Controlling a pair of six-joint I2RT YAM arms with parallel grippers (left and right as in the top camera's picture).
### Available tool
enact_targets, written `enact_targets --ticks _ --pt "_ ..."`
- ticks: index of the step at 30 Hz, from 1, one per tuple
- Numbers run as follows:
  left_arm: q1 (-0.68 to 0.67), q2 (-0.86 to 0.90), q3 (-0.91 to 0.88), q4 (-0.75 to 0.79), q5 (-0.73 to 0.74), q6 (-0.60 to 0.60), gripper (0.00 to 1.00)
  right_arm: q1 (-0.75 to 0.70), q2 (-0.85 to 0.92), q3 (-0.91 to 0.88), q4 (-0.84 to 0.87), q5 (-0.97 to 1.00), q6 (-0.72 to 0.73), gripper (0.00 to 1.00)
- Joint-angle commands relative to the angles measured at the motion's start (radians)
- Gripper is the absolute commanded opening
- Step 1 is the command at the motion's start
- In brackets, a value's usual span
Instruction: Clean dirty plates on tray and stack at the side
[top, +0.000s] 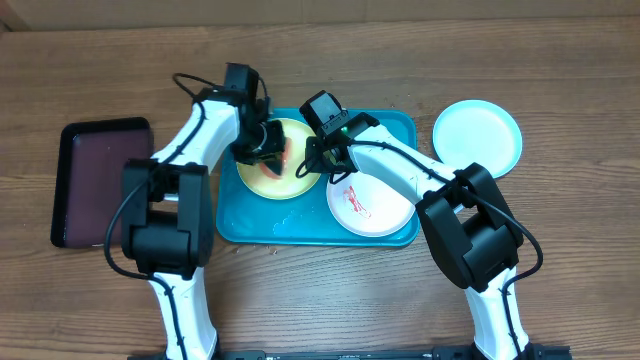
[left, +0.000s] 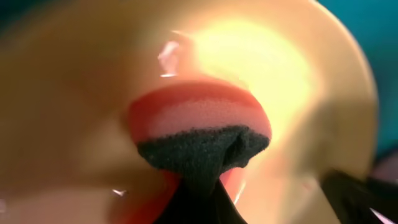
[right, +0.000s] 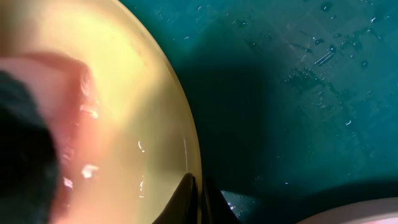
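The yellow-green plate (top: 292, 182) lies on the left half of the turquoise tray (top: 400, 125). My left gripper (top: 268, 150) is shut on a red sponge with a dark scouring side (left: 199, 134) and presses it onto this plate (left: 298, 68). My right gripper (top: 318, 160) is shut on the plate's right rim (right: 194, 180), one finger inside, one outside. The white plate (top: 385, 210) with a red smear lies on the tray's right half. The light blue plate (top: 477, 137) lies on the table right of the tray.
A dark maroon-black tray (top: 100, 180) lies on the wooden table at the left. Water droplets dot the turquoise tray's floor (right: 311, 68). The white plate's edge shows at the bottom right of the right wrist view (right: 367, 213).
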Motion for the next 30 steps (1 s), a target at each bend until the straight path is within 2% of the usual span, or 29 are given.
enact_targets --ticks 1,5,11,16,22,25,30 --pt "-0.032 0.045 0.000 -0.036 0.155 0.121 0.04 0.007 -0.011 -0.015 -0.005 0.010 -0.015 0.04" --pt "-0.009 0.044 0.000 -0.087 0.044 0.107 0.04 0.007 -0.011 -0.015 -0.005 0.009 -0.015 0.04" --pt "0.033 0.043 0.002 -0.193 -0.367 -0.053 0.04 0.007 -0.011 -0.015 -0.005 0.010 -0.015 0.04" --pt "0.054 0.031 0.048 -0.280 -0.546 -0.140 0.04 0.007 -0.011 -0.015 -0.006 0.010 -0.015 0.04" --pt "0.056 -0.049 0.125 -0.302 -0.570 -0.163 0.04 0.007 -0.011 -0.015 -0.006 0.010 -0.016 0.04" --pt "0.056 -0.115 0.154 -0.296 -0.518 -0.173 0.04 0.007 -0.015 -0.002 -0.007 0.009 -0.026 0.04" --pt "0.090 -0.234 0.161 -0.285 -0.407 -0.174 0.04 0.007 -0.047 0.064 -0.057 0.019 -0.133 0.04"
